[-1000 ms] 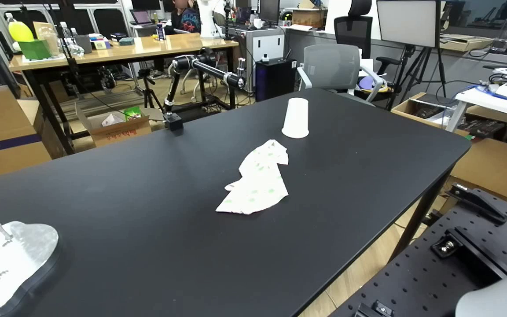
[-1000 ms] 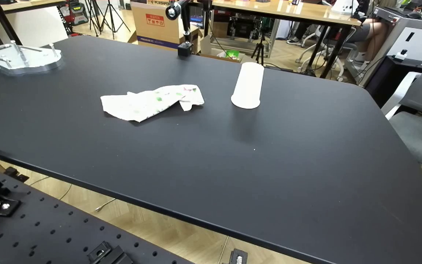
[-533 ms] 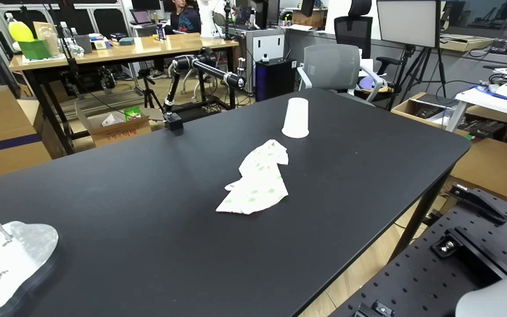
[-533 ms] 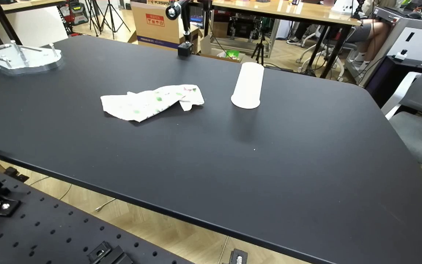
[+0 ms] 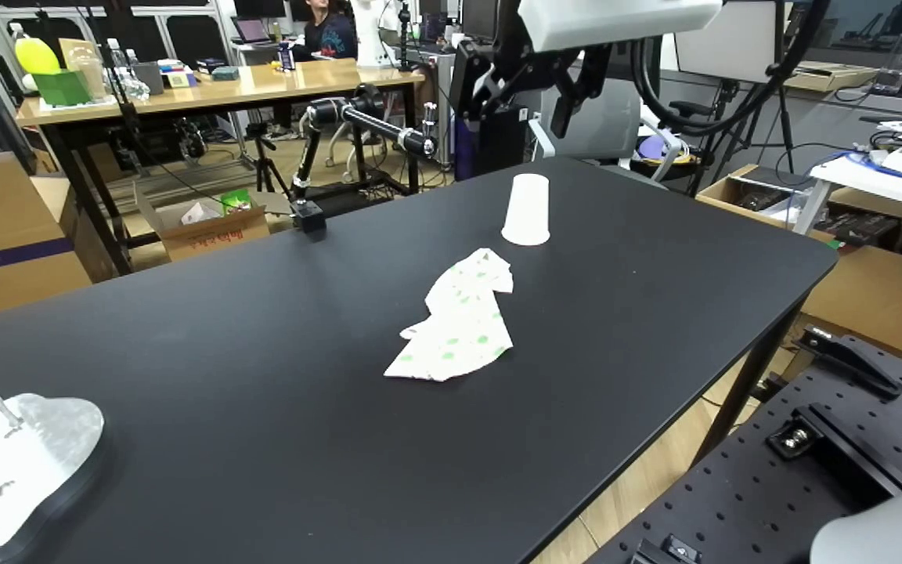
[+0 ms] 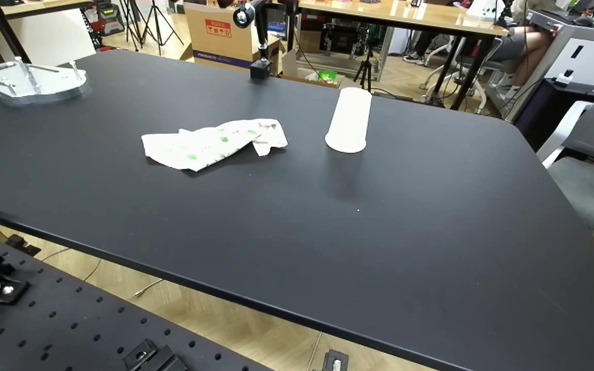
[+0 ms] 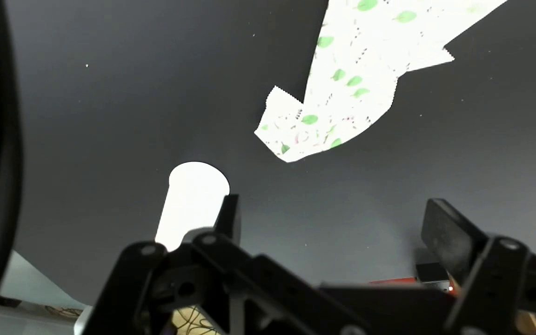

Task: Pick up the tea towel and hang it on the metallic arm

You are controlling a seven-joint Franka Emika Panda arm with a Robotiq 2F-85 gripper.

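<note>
"A purple band is running across a large cardboard box (image 6: 201,38). What are you reading?"

"I'm reading no words on it in an exterior view. A red label (image 6: 218,28) is sitting above it, its characters blurring. Red print (image 5: 220,236) is showing on an open carton (image 5: 181,247) at the far side, too small to make out."

"What is that carton holding?"

"It's holding a green packet (image 5: 236,200) and a white item (image 5: 200,212). Farther back, on a wooden-topped desk (image 5: 310,78), a green box (image 5: 61,88) is standing with a rounded yellow thing (image 5: 36,56) showing above it."

"How is the white cup (image 5: 528,210) standing?"

"It's standing upside down, smooth and tapering, on the matte black table (image 5: 302,470)."

"Where is the tea towel (image 5: 457,329) lying?"

"It's lying crumpled on that table, to the left of the cup and apart from it in both exterior views. Green leaves are dotting its white surface, its edges showing zigzag in the wrist view."

"And the metallic arm (image 5: 380,128)?"

"It's rising from a square block (image 5: 309,217) at the table's far edge, black tubing with silvery joints. The towel is lying well apart from it. On the left, a rounded pale plate (image 5: 71,427) is resting, metal posts (image 5: 1,409) sticking up."

"What are the fingers (image 7: 449,235) doing?"

"They're standing spread wide. The gripper (image 7: 335,218) is hanging above the table, showing higher than the cup and apart from it in an exterior view."
</note>
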